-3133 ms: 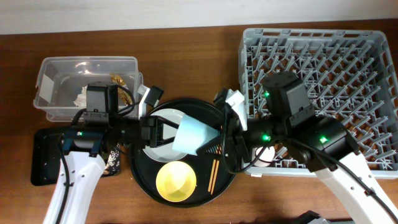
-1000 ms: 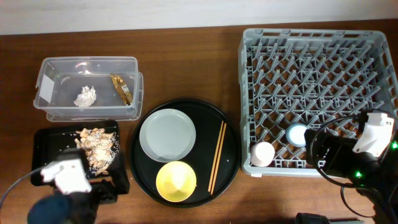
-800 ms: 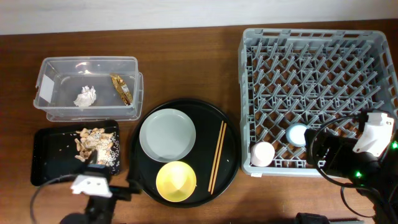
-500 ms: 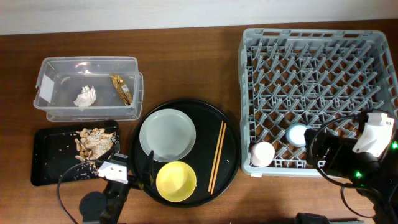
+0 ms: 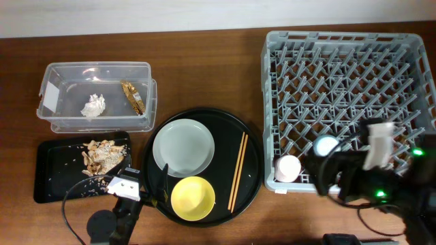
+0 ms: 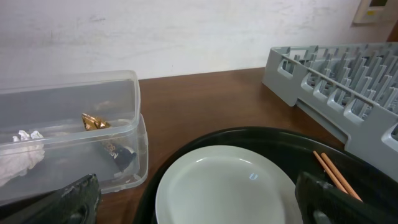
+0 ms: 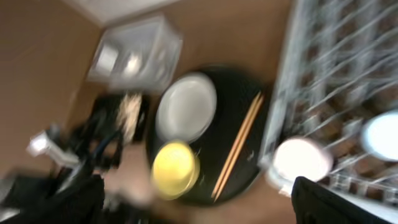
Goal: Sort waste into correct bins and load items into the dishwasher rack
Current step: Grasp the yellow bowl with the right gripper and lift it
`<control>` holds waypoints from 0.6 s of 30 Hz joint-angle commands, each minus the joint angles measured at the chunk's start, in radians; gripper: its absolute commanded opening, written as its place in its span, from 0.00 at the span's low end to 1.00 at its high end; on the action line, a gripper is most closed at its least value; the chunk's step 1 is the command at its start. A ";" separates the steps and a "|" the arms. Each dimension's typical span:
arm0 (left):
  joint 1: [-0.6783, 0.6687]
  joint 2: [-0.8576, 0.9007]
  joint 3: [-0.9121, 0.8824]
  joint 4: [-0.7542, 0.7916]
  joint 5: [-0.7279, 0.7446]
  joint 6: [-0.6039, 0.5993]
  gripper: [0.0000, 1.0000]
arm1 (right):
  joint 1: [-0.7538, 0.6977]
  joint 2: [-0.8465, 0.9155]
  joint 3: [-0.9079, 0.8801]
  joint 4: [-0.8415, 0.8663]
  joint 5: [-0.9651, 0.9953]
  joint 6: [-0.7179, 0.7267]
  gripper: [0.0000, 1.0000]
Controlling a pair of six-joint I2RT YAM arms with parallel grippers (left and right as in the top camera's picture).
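The pale-grey plate (image 5: 183, 147) and yellow bowl (image 5: 193, 198) lie on the round black tray (image 5: 252, 146). A light-blue cup (image 5: 325, 145) and a pink cup (image 5: 288, 167) stand in the grey dishwasher rack (image 5: 340, 35). The tissue (image 5: 94, 105) and gold wrapper (image 5: 133, 96) lie in the clear box (image 5: 95, 67); food scraps (image 5: 103, 155) lie in the shallow black tray (image 5: 58, 173). My left gripper (image 5: 158, 189) is open at the round tray's front left, facing the plate (image 6: 227, 186). My right gripper (image 5: 327, 182), blurred, is open and empty at the rack's front edge.
Wooden chopsticks (image 5: 237, 171) lie on the right side of the round tray, close to the rack's left wall. The clear box (image 6: 68, 124) stands left of the plate and the rack (image 6: 348, 68) to its right. The right wrist view is motion-blurred.
The left arm came in from the bottom left to the round tray's edge and has held still since. The right arm has just swung left along the rack's front. Both grippers are open, the right one starting to close.
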 commanded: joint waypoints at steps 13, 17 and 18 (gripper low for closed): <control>0.006 -0.009 -0.015 0.008 0.011 0.016 1.00 | 0.919 0.763 -0.377 0.663 0.450 0.526 0.58; 0.006 -0.009 -0.015 0.008 0.011 0.015 0.99 | 0.921 0.904 -0.377 0.691 0.396 0.526 0.28; 0.006 -0.009 -0.015 0.008 0.011 0.016 0.99 | 0.921 0.904 -0.377 0.694 0.396 0.522 0.25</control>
